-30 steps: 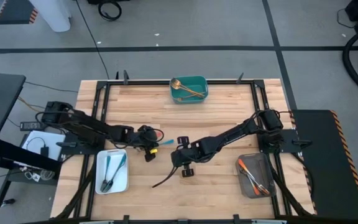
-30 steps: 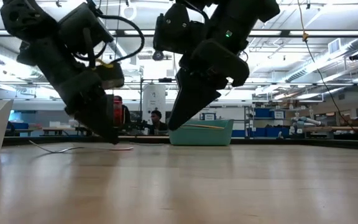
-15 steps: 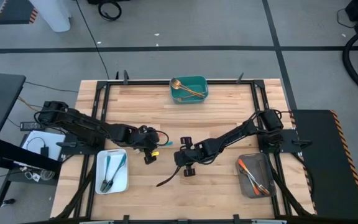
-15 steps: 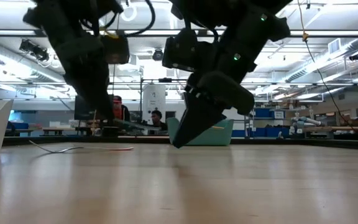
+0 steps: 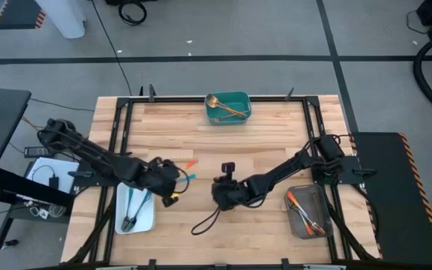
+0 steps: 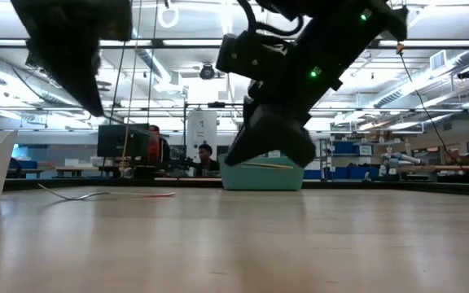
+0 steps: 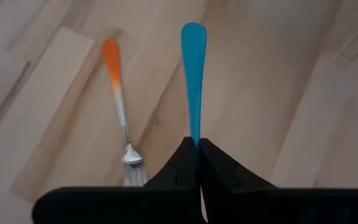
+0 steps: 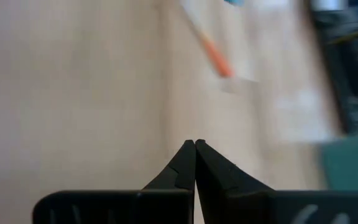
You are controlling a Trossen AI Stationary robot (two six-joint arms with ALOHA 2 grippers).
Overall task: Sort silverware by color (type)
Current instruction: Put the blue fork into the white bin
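Left gripper (image 5: 172, 184) hangs just right of the white tray's far corner, its fingers (image 7: 187, 163) clamped on one blue-handled utensil (image 7: 192, 74); the handle sticks out ahead of the fingertips, lifted above the wood, and whether it is a fork or a spoon is hidden by the fingers. Beside it on the table (image 5: 276, 135) lies one orange-handled fork (image 7: 119, 106), flat, its silver tines toward the gripper, not touching the blue handle.

At mid-table, the right gripper (image 5: 220, 196) has its fingers (image 8: 189, 159) pressed together with nothing between them, pointing down at bare wood. Its wrist view shows the orange handle farther off, blurred.

Three trays stand on the table. The teal tray (image 5: 241, 100) at the far edge, in the middle, holds gold pieces (image 5: 223, 107); at least two can be made out, though the exact count is unclear. At the near left, the white tray (image 5: 145, 219) holds two blue-handled pieces (image 5: 133, 204) lying side by side. The grey tray (image 5: 297, 222) at the near right holds orange-handled pieces (image 5: 300, 204), about three, overlapping so that the number is uncertain.

In the low view the right arm (image 6: 300, 73) fills the middle in front of the teal tray, and a person (image 6: 206, 157) sits far back in the room.
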